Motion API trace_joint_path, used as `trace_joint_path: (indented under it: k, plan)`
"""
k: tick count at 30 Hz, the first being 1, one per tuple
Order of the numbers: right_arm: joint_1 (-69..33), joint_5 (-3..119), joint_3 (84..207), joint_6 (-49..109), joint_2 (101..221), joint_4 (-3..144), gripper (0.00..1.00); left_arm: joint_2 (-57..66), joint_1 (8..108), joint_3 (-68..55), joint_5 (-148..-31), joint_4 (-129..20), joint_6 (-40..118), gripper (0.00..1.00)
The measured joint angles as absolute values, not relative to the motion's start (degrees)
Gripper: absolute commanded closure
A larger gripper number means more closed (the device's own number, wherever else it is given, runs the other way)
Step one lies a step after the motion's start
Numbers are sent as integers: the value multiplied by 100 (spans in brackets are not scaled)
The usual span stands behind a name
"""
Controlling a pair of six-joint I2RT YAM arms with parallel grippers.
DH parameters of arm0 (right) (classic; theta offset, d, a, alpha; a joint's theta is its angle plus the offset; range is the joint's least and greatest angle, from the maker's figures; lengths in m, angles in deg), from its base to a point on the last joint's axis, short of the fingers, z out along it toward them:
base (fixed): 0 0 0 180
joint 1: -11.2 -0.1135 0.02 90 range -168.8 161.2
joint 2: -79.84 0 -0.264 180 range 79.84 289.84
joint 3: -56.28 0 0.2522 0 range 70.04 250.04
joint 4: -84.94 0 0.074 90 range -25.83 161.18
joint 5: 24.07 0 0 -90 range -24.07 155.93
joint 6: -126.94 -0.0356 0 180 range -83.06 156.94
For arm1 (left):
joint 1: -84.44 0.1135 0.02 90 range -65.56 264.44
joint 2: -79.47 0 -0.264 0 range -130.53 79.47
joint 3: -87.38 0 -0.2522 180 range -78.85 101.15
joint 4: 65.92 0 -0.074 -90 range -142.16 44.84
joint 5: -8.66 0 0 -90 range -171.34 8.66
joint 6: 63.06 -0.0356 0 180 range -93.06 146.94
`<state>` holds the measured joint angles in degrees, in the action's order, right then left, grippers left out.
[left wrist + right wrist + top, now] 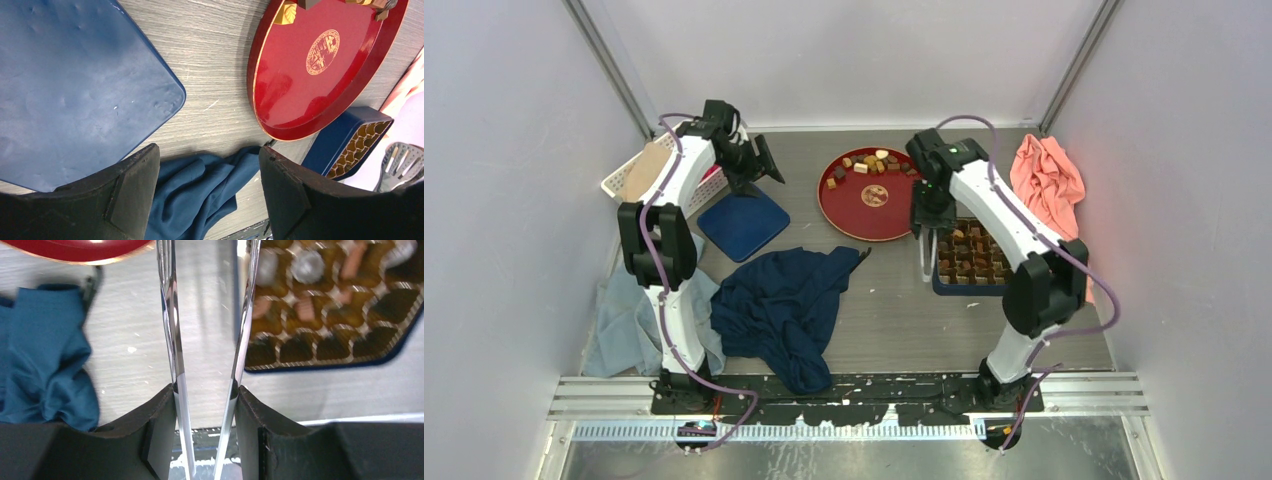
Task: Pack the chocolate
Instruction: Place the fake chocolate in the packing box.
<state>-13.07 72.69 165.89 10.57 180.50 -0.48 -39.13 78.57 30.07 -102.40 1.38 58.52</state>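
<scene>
Light: bright, even, from overhead.
Shadows: soft and faint across the bench (894,300).
Glare: sheen on red tray (300,95); white streaks on metal tongs (172,340).
Blur: right wrist view soft, chocolate (305,310) smeared.

The top view looks down from behind the arms over the whole counter (894,300). Wrist views sit close — left facing the red tray (300,90), right along its tongs (172,330) — both catching the navy box (332,145).
</scene>
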Motion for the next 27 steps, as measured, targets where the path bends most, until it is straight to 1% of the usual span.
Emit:
trace_joint_path:
  k: [9,12,18,27]
  plan:
    - [-582,7663,15197,550,16525,-538,65,-3913,7857,3088,-10240,132,5867,27]
    - [-326,7700,14742,439,16195,-595,65,-3913,7857,3129,-10240,125,5904,27]
    - [170,7687,14025,349,15998,-503,65,-3913,7857,3132,-10240,125,5932,27]
    - [579,7571,13531,358,15998,-171,65,-3913,7857,3132,-10240,127,5930,27]
